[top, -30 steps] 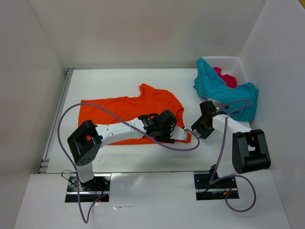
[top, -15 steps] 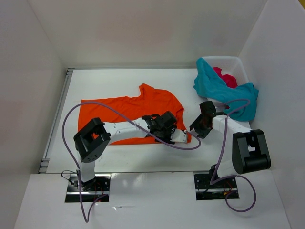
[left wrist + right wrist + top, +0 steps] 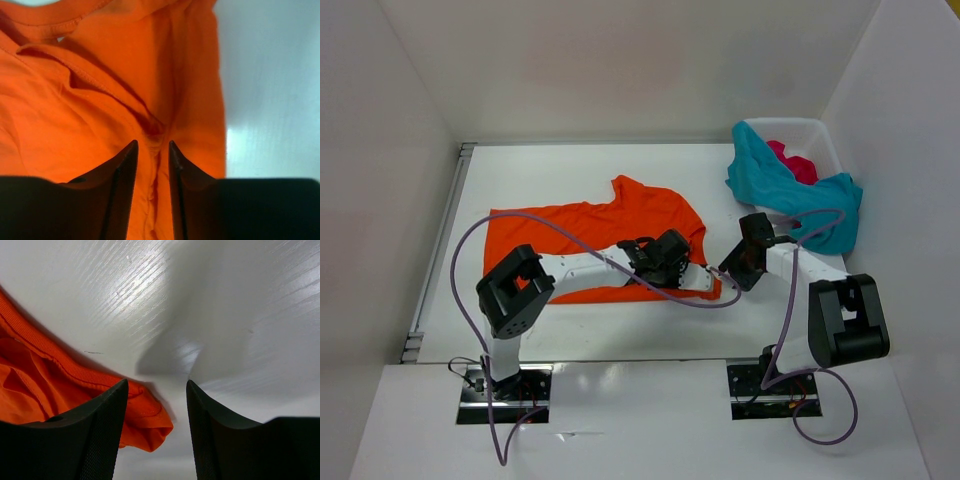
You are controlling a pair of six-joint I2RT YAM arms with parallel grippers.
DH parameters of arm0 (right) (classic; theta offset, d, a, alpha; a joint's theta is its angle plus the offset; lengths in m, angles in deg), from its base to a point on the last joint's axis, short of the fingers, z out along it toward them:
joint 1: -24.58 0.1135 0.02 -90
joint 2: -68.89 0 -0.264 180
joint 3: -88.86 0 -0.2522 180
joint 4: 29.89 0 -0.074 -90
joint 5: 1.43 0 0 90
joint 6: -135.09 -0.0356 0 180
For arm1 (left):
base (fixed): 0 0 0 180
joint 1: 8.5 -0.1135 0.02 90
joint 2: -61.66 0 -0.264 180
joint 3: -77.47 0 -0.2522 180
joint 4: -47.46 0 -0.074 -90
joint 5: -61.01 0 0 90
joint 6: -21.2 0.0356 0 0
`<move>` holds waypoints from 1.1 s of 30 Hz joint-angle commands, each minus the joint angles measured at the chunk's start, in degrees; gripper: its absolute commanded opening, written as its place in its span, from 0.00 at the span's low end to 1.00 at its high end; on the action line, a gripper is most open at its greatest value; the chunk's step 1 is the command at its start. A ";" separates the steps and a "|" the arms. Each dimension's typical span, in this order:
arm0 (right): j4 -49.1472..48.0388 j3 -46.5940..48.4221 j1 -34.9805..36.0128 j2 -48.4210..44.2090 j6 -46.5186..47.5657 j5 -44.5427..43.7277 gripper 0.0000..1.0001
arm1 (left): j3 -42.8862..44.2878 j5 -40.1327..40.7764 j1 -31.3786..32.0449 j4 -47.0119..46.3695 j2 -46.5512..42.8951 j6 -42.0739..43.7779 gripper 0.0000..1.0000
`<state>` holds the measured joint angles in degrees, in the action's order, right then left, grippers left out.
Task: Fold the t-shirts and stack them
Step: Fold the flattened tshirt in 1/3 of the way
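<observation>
Shirts number three, orange point(image 3: 575, 222), teal point(image 3: 768, 185) and red point(image 3: 798, 163), with one basket point(image 3: 817, 128).

No text, label, brand, number or sign can be read in any view.

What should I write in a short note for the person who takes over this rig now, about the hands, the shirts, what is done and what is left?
Left hand: low on the orange t-shirt, fingers narrowly apart with a ridge of its cloth between them; whether the grip is firm cannot be told.
Right hand: open and empty, over the bare table beside that shirt's collar corner.
Orange t-shirt: on the table, wrinkled, folded in half lengthwise.
Teal t-shirt: bunched, hanging over the basket rim.
Pink-red t-shirt: in the basket.
Done: orange t-shirt folded in half once, nothing stacked.
Left: finish folding the orange one, fold the other two, then stack them.
</observation>
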<state>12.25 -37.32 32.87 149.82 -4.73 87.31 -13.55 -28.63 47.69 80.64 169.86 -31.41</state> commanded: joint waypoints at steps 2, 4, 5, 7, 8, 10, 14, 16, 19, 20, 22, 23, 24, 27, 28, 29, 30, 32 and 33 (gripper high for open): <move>-0.43 -0.41 -0.21 -1.65 0.16 -0.94 0.55 | -0.78 1.30 -0.81 -2.11 1.48 1.81 0.35; -0.43 -0.41 -0.21 -1.65 0.16 -0.42 0.55 | -0.78 1.31 -0.81 -2.11 2.10 1.81 0.35; -0.43 -0.41 -0.21 -1.65 0.16 -0.41 0.55 | -0.78 1.31 -0.81 -1.50 2.10 1.81 0.35; -0.43 -0.41 -0.21 -1.65 0.16 -0.41 0.55 | -1.30 1.31 -0.81 -1.49 2.63 1.81 0.35; -0.43 -0.41 -0.21 -2.17 0.16 -0.41 0.55 | -1.30 0.70 -0.81 -1.49 2.63 1.81 0.36; -0.43 -0.41 -0.21 -2.18 0.16 -0.41 0.55 | -1.30 0.69 -0.81 -1.49 2.63 1.20 0.38; -0.43 -0.41 -0.21 -2.18 0.16 -0.41 0.55 | -1.30 0.69 -0.81 -2.19 3.15 1.20 0.31; -0.43 -0.41 -0.21 -2.18 0.16 -0.41 0.55 | -0.69 0.69 -0.81 -2.19 3.15 1.20 0.23; -0.43 -0.41 -0.21 -2.18 0.16 -0.41 0.55 | -0.17 0.69 -1.34 -1.50 3.15 0.50 0.20; -0.43 -0.41 -0.21 -2.18 0.16 -0.41 0.55 | 0.45 0.69 -1.34 -0.88 3.15 0.49 0.20; -0.43 -0.41 -0.21 -2.18 0.16 -0.41 0.55 | 1.06 0.08 -1.34 -0.35 3.15 -0.55 0.21; -0.43 -0.41 -0.21 -2.18 0.16 0.11 0.55 | 1.68 0.08 -1.34 -0.35 3.15 -0.56 0.22; -0.43 -0.41 -0.21 -2.18 0.16 0.11 0.55 | 1.68 0.08 -1.34 -0.35 3.15 -1.17 0.23; -0.43 -0.41 -0.21 -2.18 0.16 0.11 0.54 | 1.68 -0.44 -1.34 -0.35 3.15 -1.18 0.21; -0.43 -0.41 -0.21 -2.18 0.16 0.11 0.54 | 2.21 -0.45 -1.34 -0.35 3.68 -1.18 0.15; -0.43 -0.41 -0.21 -2.18 0.16 0.11 0.54 | 2.21 -0.45 -1.34 -0.35 3.68 -1.18 0.10; -0.43 -0.94 -0.21 -2.18 0.16 0.11 0.54 | 2.21 -0.45 -1.34 -0.35 3.68 -1.18 0.05; -0.43 -0.94 -0.21 -2.18 0.16 0.11 0.54 | 2.21 0.34 -2.82 -0.35 3.68 -2.05 0.00; -0.43 -0.94 -0.21 -2.18 0.16 0.11 0.54 | 2.82 0.34 -3.44 -0.35 3.68 -3.27 0.00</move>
<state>12.23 -37.54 32.87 149.25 -4.73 87.55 -13.09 -27.45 46.05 80.51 172.60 -32.00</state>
